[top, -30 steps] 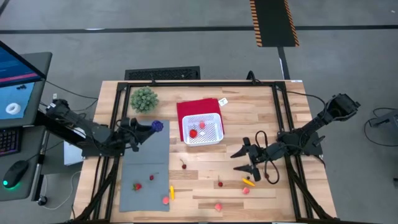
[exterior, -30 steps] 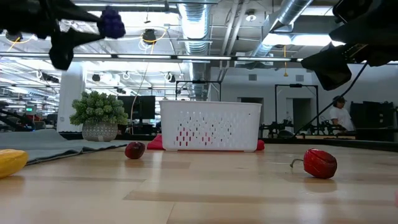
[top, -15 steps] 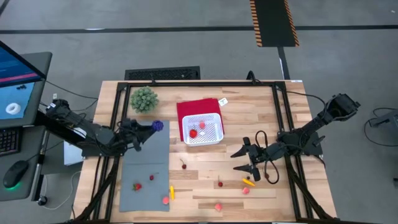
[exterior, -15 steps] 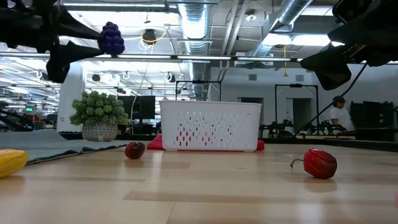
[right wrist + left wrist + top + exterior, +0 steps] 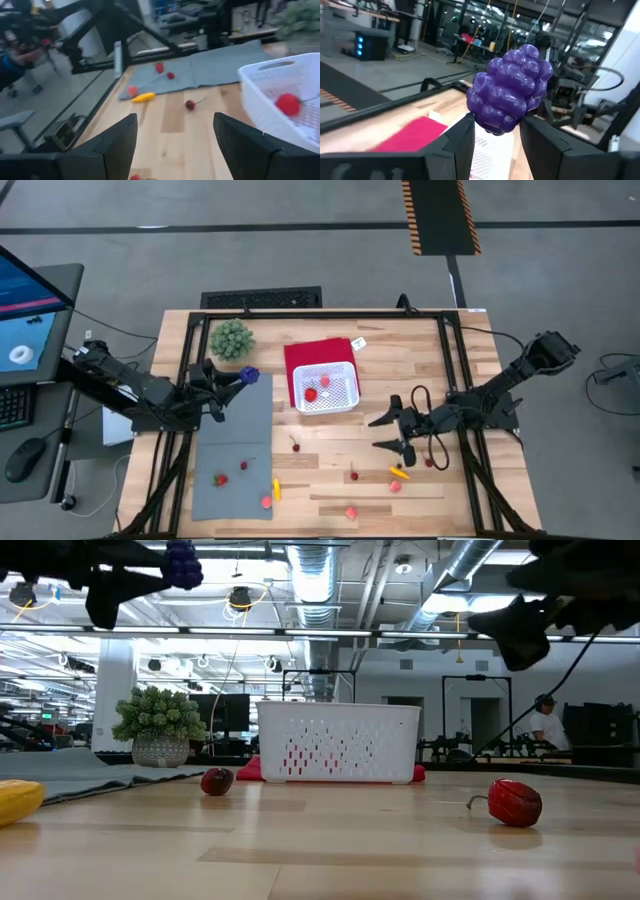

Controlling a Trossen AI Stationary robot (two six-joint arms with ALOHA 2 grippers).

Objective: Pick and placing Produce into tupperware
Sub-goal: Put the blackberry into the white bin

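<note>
— Wooden table (image 5: 400,370) first: what sits around the basket (image 5: 326,389)?

— It stands on a red cloth (image 5: 318,353), with red produce inside (image 5: 311,394). A bushy green plant (image 5: 231,339) is off to its left, and a grey mat (image 5: 235,450) lies below the plant, left of the basket.

— Where is the left gripper (image 5: 240,378)?

— Raised above the mat's top edge, between plant and basket. Its fingers (image 5: 462,137) are clamped on a purple grape bunch (image 5: 510,90), which the low view shows well above the basket's rim.

— And the right gripper (image 5: 392,432)?

— Below and right of the basket, over bare wood, fingers spread wide with nothing between them.

— What's loose?

— A cherry (image 5: 295,445) just below the basket, a red piece (image 5: 354,475) further down, a yellow one (image 5: 400,473) and pink ones (image 5: 351,512) near the table's lower edge. On the mat: a strawberry (image 5: 220,478), a pink piece (image 5: 266,501), and a yellow piece (image 5: 276,489) at its right edge.
</note>
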